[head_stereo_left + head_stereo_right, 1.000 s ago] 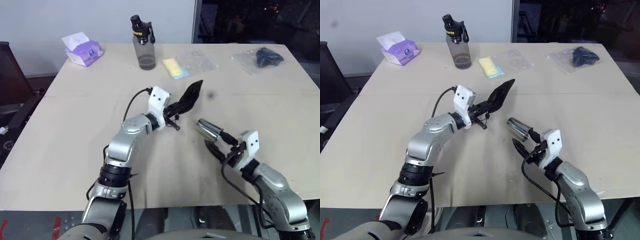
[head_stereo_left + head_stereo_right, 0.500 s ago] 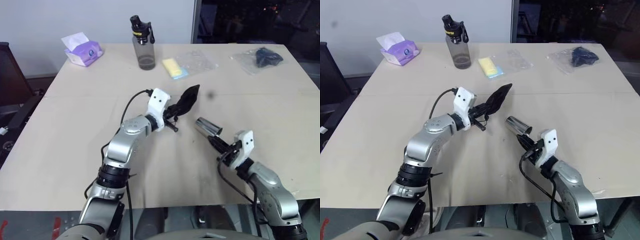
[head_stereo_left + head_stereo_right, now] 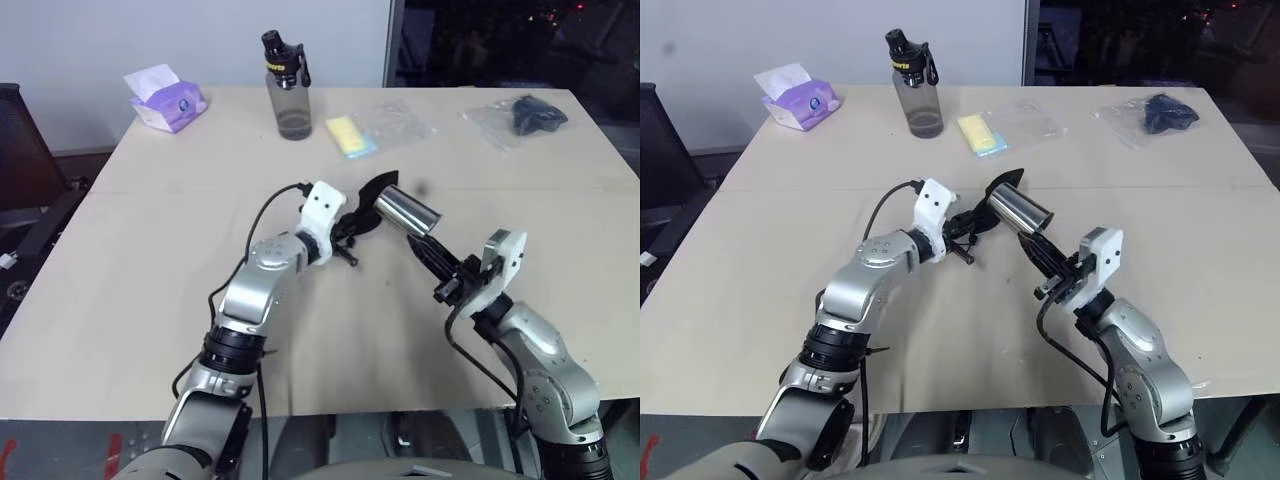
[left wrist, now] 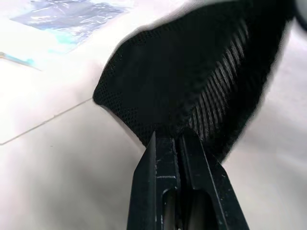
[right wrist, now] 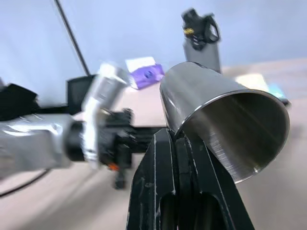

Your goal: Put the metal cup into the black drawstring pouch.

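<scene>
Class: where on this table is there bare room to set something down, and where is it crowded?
Bare: the near-left table, below the tissue pack. Crowded: the far edge, with water bottle, yellow packet and bagged dark item.

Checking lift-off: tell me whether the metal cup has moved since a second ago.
Yes. The metal cup, pinched at its rim by the right gripper, has risen off the table and moved toward the water bottle, up to the black drawstring pouch.

Head stereo pair looks down over table (wrist cameras sit close)
</scene>
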